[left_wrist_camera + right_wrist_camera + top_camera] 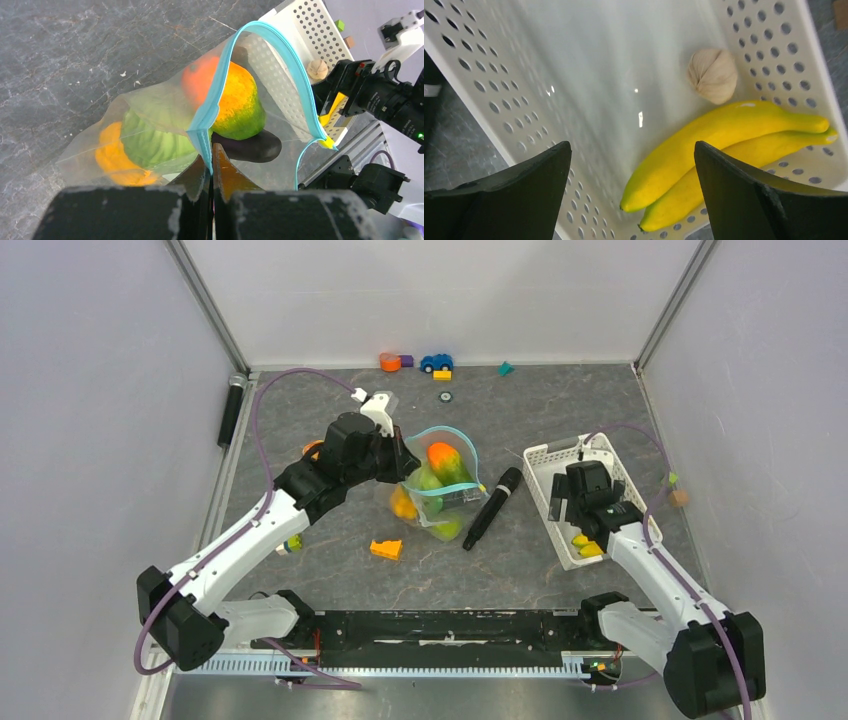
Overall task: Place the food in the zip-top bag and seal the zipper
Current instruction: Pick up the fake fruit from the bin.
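Observation:
The clear zip-top bag lies mid-table with its mouth held open. Its teal zipper arcs wide. Inside are an orange-green mango, a green leafy vegetable and an orange fruit. My left gripper is shut on the zipper edge of the bag; it shows from above. My right gripper is open over the white basket, above a pair of yellow bananas and a pale garlic bulb.
A black microphone lies right of the bag. An orange stepped wedge lies in front of the bag. Small toy blocks and a blue car sit at the back edge. A black cylinder lies by the left wall.

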Tool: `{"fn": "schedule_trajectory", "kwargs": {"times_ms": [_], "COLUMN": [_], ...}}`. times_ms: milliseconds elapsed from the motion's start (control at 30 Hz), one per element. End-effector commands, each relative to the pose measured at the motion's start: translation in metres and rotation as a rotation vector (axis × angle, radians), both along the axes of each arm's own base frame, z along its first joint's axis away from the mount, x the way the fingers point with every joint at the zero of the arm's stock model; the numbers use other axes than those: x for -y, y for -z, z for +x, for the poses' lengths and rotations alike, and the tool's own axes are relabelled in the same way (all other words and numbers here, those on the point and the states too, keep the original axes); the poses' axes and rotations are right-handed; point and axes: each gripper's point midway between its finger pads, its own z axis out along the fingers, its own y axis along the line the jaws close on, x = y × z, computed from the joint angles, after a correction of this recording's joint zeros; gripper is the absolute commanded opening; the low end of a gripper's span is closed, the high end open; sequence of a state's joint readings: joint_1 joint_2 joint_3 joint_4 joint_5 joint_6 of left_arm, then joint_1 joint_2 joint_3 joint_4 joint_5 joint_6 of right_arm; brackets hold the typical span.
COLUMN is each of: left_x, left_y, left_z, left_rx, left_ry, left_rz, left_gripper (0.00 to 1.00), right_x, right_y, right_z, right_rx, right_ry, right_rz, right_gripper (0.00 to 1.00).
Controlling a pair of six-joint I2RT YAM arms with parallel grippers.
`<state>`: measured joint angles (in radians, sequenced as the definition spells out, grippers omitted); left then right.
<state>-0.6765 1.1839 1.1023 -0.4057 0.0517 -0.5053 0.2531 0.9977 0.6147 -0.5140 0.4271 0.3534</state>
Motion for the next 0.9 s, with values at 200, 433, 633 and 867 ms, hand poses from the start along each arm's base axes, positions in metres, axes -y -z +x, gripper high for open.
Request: {"fn": "schedule_trajectory", "kwargs": {"times_ms": [200, 433, 633, 867], "left_x": [0.005, 0.006, 0.003, 0.002], "left_y": [-0.009, -0.001, 0.001, 0.001], "left_z": [0.004, 0.004, 0.006, 0.006], "left_rx": [0.156, 0.155, 0.153, 0.158], "left_ry": [0.071, 0.076, 0.059, 0.063], "left_rz": [-0.012, -0.004, 0.006, 0.011], "left_gripper": [0.05, 0.05, 0.05, 0.05], "right_x": [0.006, 0.004, 0.015, 0.01], "right_y": [0.016, 0.026, 0.037, 0.057], "right_z": [-0.042, -0.049, -0.044, -0.031], "right_rx": [-0.158, -0.197, -0.203, -0.2], "right_ry": [0.095, 0.132, 0.184, 0.151], "right_rz": [0.072, 0.174, 0.174, 0.21], "right_gripper": [0.98, 0.98, 0.98, 0.98]}}
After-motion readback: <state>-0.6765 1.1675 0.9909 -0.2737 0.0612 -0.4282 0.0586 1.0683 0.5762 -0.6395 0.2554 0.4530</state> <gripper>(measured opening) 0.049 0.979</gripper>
